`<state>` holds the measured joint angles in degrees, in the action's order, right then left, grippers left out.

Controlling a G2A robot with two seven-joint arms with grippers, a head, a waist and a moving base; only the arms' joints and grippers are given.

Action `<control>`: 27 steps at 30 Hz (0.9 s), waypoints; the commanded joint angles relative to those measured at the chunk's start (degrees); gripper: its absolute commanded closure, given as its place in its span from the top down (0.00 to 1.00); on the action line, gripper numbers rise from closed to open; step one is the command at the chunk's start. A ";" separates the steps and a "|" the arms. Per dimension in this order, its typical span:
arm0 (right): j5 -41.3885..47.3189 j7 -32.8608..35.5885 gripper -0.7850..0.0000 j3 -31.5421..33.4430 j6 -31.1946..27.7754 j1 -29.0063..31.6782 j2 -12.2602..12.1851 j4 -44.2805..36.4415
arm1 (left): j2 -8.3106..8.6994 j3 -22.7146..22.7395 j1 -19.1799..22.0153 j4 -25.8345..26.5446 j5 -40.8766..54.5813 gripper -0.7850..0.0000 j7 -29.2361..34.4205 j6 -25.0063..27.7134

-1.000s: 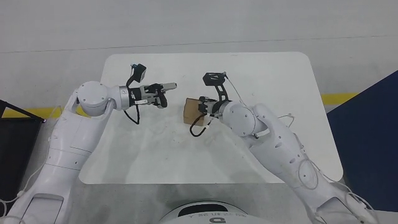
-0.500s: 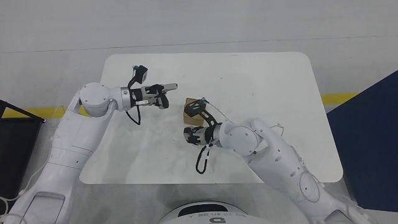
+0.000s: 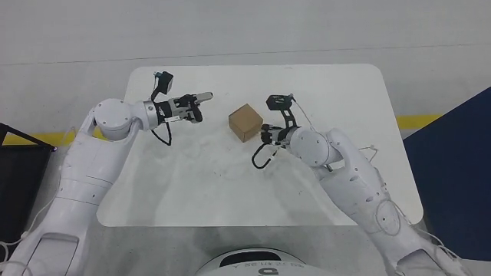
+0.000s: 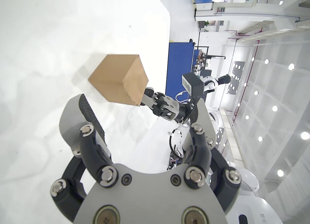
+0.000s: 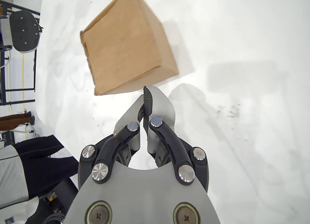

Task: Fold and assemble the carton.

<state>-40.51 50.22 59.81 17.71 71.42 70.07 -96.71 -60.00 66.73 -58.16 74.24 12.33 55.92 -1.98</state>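
the carton [image 3: 245,122] sits boxed-up just off the tip of the pinched-shut, empty right gripper [image 5: 147,96] and farther ahead of the spread-open left gripper [image 3: 203,97], so i'd steady one face before pressing any loose flap, lest it skid.

Top overhead; wrist views close, facing carton [image 3: 245,122] from opposite sides.

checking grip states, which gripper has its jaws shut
The right gripper, beside the carton: its jaws are pressed together, while the left gripper holds them wide apart.
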 commanded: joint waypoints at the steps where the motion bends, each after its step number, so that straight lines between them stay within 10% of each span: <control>1: -1.37 -0.10 0.00 3.34 0.71 2.34 -0.74 -3.05 | -0.79 -2.85 2.17 -1.09 -2.62 1.00 -2.40 2.29; 13: 0.22 -4.15 0.00 21.44 1.72 19.01 -3.29 -20.85 | -9.16 -22.96 17.06 -18.48 -7.49 1.00 -7.38 8.99; 21: 2.87 -7.51 0.00 25.91 2.24 23.83 -3.48 -22.68 | -13.83 -26.82 18.52 -25.88 4.34 1.00 -4.16 13.05; 27: 3.82 -8.68 0.00 28.60 1.15 24.03 -3.67 -22.35 | -13.96 -24.57 19.37 -29.75 5.41 1.00 -6.31 16.98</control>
<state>-36.56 41.88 87.86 18.97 95.52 66.45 -119.23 -74.31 41.25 -39.04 45.04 18.27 50.13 14.21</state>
